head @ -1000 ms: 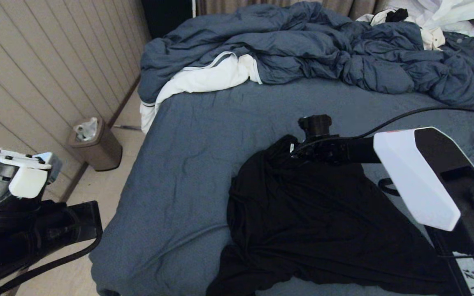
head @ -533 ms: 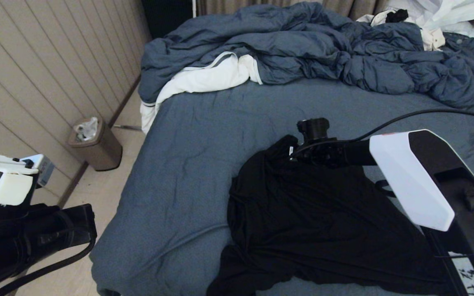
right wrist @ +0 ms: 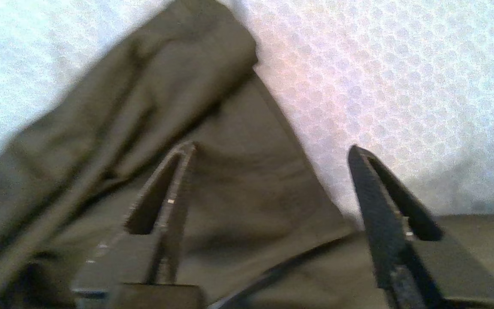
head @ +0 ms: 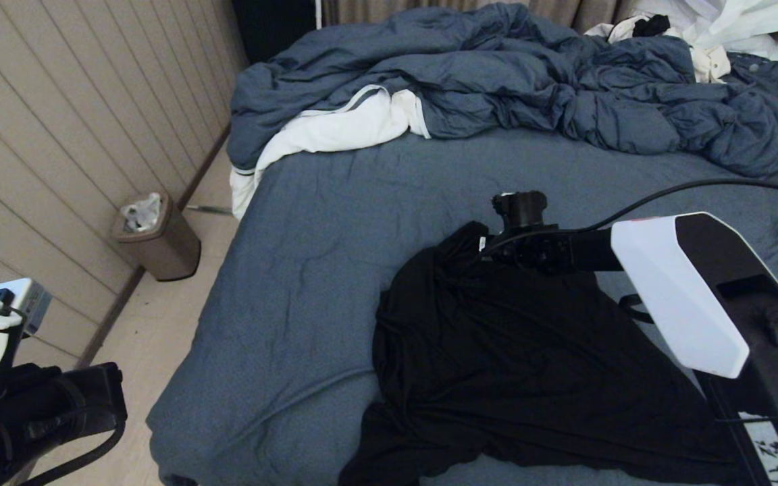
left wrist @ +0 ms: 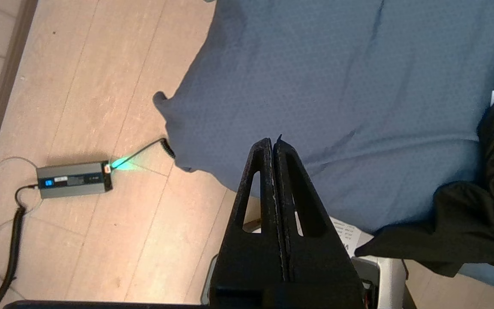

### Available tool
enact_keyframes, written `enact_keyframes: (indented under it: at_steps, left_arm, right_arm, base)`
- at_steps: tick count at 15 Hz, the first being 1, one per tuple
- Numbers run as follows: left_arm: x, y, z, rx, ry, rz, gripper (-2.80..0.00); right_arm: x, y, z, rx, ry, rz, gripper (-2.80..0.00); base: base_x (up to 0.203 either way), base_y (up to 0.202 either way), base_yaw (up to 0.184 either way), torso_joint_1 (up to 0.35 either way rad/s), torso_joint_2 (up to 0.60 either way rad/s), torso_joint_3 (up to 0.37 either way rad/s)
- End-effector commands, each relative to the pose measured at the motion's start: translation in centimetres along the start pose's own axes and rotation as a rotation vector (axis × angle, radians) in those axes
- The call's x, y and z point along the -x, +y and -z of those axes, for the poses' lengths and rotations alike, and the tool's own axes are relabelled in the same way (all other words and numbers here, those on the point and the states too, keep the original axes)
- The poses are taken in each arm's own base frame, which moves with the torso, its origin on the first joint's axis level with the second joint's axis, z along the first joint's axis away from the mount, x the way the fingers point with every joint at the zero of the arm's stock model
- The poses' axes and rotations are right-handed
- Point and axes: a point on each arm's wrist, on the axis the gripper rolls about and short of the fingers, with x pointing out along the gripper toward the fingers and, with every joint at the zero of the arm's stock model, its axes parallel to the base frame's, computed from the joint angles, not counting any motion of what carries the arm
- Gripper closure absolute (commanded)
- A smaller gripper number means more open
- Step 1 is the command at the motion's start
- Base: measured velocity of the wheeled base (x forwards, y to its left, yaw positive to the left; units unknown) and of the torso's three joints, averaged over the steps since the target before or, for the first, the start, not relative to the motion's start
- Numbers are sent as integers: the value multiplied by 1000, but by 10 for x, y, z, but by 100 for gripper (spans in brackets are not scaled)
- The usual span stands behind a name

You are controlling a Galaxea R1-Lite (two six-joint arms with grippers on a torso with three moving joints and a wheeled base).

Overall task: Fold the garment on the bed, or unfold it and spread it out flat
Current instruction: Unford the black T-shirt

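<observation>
Right hand (right wrist: 268,150) sits low over the far corner of the black T-shirt (head: 517,364), its two fingers standing well apart with cloth lying under and between them but nothing pinched. In the head view that hand (head: 497,243) is at the shirt's far tip, the arm reaching in from the right, stretched nearly level over the garment with its cable trailing behind.

The shirt lies rumpled on the near right part of the bed (head: 335,223), ridges running toward that far corner, and its near edge hangs over the side of the mattress.

Risks from here, as I judge them: with the fingers open and so close to the knit, a withdrawal that drags sideways could snag a fold and pull the corner back into a heap. The overhanging near edge could also slide off if the cloth is tugged toward the robot.

Left hand (left wrist: 274,148) is pressed together and empty, held out beyond the left near edge of the bed above the floor (left wrist: 101,107), apparently idle.
</observation>
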Motion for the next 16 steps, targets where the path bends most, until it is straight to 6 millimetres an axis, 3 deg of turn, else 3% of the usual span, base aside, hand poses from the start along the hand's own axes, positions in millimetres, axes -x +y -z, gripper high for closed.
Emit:
enact_keyframes:
  at_steps: [1,3,4,9,12,16]
  left_arm:
    - [4,2,0,8,-9,4,0]
    - [3,2,1,6,-4,3,0]
    - [2,2,1,6,-2,4,0]
    - [4,3,1,8,-4,5,0]
    - [7,5,2,8,-3,5,0]
    - [13,13,8,18,7,2,0]
  right_arm:
    - [-9,1,12,12,23,3,-280]
    - [-16,1,21,25,32,5,-280]
    - [-17,1,22,28,35,4,0]
    - [-12,14,15,29,-36,-12,0]
    - [1,45,11,27,-126,5,0]
    - [38,80,-15,2,-250,-4,0]
  base:
    - [0,0,0,0,0,0]
    - [0,0,0,0,0,0]
    - [0,0,0,0,0,0]
    - [0,0,0,0,0,0]
    - [0,0,0,0,0,0]
    - [0,0,0,0,0,0]
